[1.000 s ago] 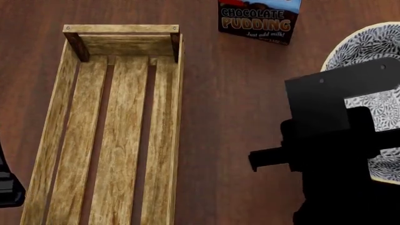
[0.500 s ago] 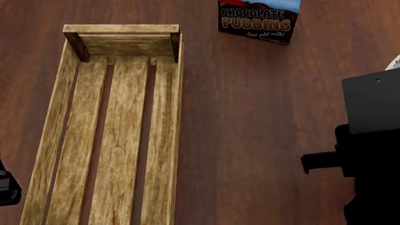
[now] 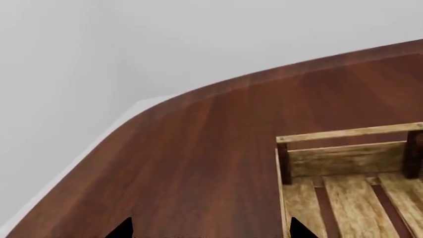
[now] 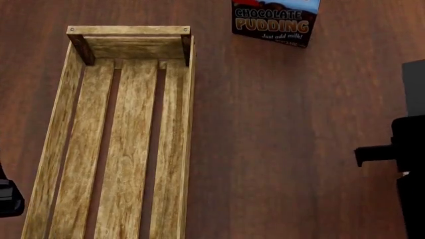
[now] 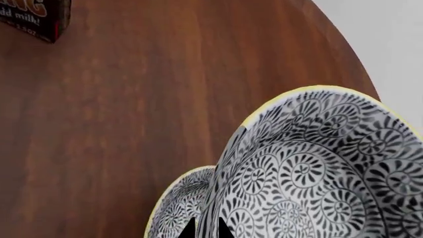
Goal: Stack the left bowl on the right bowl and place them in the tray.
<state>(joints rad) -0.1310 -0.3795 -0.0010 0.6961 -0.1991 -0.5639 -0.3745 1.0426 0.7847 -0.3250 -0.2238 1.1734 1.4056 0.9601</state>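
Observation:
In the right wrist view my right gripper [image 5: 206, 231] is shut on the rim of a black-and-white patterned bowl [image 5: 317, 168] with a yellow edge, held tilted and lifted. A second matching bowl [image 5: 177, 208] lies lower on the table, partly hidden behind the held one. Neither bowl shows in the head view, where only the right arm [image 4: 406, 149] appears at the right edge. The tray [image 4: 119, 139], a long light-wood crate, lies empty on the left. My left gripper [image 3: 210, 231] is open over bare table next to the tray's corner [image 3: 343, 158].
A dark chocolate pudding box [image 4: 275, 20] stands at the back, right of the tray, and also shows in the right wrist view as the box corner [image 5: 36, 17]. The curved table edge [image 3: 165, 99] runs near the left gripper. Another stretch of table edge [image 5: 343, 44] lies beyond the bowls.
My right arm has moved to the right with the bowl, which has left the head view. The left arm barely moved.

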